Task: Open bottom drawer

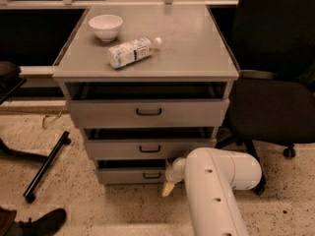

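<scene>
tool (169, 186) (open) at right front of bottom drawer (125, 175); bottle (132, 52) label unreadable.

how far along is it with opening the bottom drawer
Done: the gripper is down at the bottom drawer, just right of its black handle. In hand: nothing, the gripper is open. The drawer front sits only slightly out, with a dark gap above it. Left: most of the pull.

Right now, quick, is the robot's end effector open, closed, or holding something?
End effector: open. It is low down at the right end of the bottom drawer.
</scene>
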Controlling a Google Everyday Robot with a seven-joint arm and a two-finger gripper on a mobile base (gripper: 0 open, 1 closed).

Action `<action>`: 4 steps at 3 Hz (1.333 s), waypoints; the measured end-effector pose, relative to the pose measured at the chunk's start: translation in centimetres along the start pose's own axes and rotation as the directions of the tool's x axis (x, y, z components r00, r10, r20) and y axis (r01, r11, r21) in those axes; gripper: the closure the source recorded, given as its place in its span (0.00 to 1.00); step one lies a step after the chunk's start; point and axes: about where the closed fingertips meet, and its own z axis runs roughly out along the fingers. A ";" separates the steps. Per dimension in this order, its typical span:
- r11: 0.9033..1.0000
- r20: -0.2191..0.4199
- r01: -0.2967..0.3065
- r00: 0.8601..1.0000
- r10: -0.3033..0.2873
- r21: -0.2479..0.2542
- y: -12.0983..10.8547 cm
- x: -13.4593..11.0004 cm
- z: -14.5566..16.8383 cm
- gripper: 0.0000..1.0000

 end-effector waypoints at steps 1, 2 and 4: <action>1.000 0.000 0.000 1.000 0.000 0.000 -0.1 -0.2 -0.4 0.00; 0.999 0.003 -0.039 0.999 0.039 -0.016 0.7 0.1 -0.8 0.00; 0.997 -0.051 -0.054 0.997 0.051 -0.060 2.7 0.4 -1.0 0.00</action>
